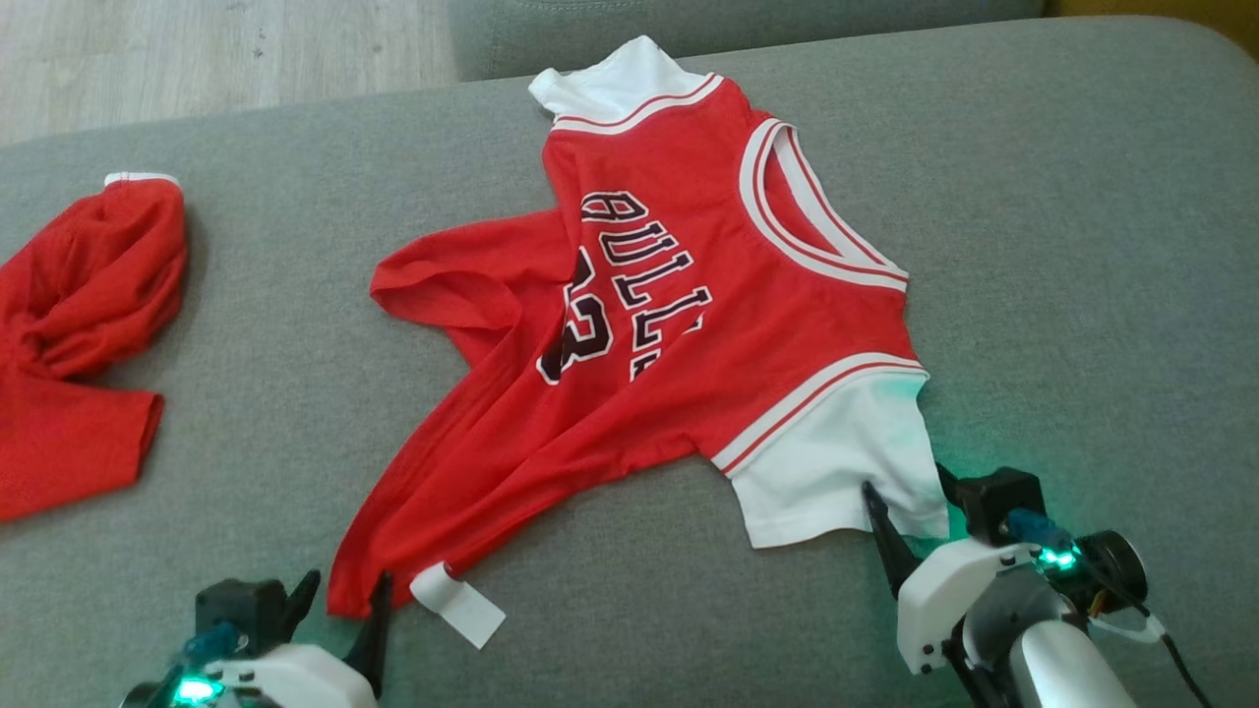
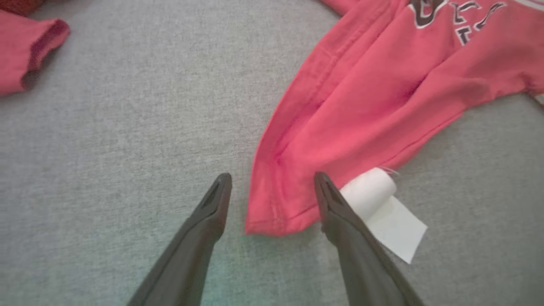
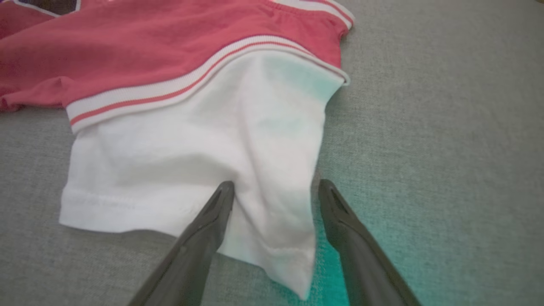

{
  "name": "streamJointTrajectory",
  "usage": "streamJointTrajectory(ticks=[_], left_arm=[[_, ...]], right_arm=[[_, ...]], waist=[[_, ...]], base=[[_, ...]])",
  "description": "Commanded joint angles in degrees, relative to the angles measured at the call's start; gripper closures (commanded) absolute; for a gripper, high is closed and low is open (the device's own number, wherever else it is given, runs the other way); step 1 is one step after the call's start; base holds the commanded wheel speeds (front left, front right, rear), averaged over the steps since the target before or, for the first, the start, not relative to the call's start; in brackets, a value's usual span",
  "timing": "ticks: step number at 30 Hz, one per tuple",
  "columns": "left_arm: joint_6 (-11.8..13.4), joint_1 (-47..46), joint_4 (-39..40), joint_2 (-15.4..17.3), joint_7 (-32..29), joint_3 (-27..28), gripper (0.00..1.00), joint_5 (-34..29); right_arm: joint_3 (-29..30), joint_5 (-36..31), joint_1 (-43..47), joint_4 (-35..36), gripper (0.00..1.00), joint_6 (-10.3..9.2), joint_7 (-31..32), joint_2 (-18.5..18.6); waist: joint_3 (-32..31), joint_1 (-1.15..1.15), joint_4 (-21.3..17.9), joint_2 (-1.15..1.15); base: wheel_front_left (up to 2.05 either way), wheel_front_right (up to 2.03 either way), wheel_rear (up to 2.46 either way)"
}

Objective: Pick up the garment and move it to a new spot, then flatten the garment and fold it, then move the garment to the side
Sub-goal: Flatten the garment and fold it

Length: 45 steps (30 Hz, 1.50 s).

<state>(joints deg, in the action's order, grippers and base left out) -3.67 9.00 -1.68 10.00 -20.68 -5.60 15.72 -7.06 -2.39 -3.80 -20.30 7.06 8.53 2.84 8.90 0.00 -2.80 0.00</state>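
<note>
Garment (image 1: 669,324) lies spread on the grey sofa seat (image 1: 1082,295), with its long axis running from the hem at near left to the neckline at far right. Left tool (image 1: 348,580), jaws wide and empty, straddles the red hem corner (image 2: 276,212). Right tool (image 1: 905,482), equally wide, straddles the white sleeve (image 3: 255,170). Neither arm is nearer, so closing both should probably secure it.

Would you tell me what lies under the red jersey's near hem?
A curled white tag pokes out from beneath the jersey onto the grey cushion; its attached end is covered.
</note>
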Motion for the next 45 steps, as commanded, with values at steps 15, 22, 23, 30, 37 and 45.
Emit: streamJointTrajectory(ticks=[15,22,23,30,37,45], left_arm=[[-0.94,-3.83,-4.06,0.69,-0.44,1.47,0.0,3.62],[-1.45,-3.62,-5.31,0.62,-0.28,0.23,0.74,4.22],[-1.45,-3.62,-5.31,0.62,-0.28,0.23,0.74,4.22],[-2.22,-4.65,-6.87,0.26,0.64,-0.55,1.0,6.31],[-3.4,-5.58,-3.34,-3.18,1.01,0.7,1.0,18.33],[-3.73,-5.8,20.51,-4.56,-2.63,4.45,1.0,39.38]], right_arm=[[-2.45,0.89,-2.32,0.97,0.0,0.43,-1.07,0.04],[-4.37,2.6,-2.78,0.01,0.0,0.43,0.02,0.04],[-4.37,2.6,-2.78,0.01,0.0,0.43,0.02,0.04],[-3.85,6.8,-4.87,-1.53,1.0,0.43,-1.55,0.04],[-2.45,18.81,-6.35,3.81,1.0,0.43,-4.13,0.04],[2.76,39.52,-7.25,29.84,1.0,0.43,0.29,0.62]], waist=[[0.42,0.0,-0.6,0.0],[0.06,0.0,-0.73,0.0],[0.06,0.0,-0.73,0.0],[0.24,0.0,-0.72,0.0],[-0.23,0.0,-1.03,0.0],[-2.23,0.0,-2.71,0.0]], base=[[0.0,0.0,0.0],[0.0,0.0,0.0],[0.0,0.0,0.0],[0.0,0.0,0.0],[0.0,0.0,0.0],[0.0,0.0,0.0]])
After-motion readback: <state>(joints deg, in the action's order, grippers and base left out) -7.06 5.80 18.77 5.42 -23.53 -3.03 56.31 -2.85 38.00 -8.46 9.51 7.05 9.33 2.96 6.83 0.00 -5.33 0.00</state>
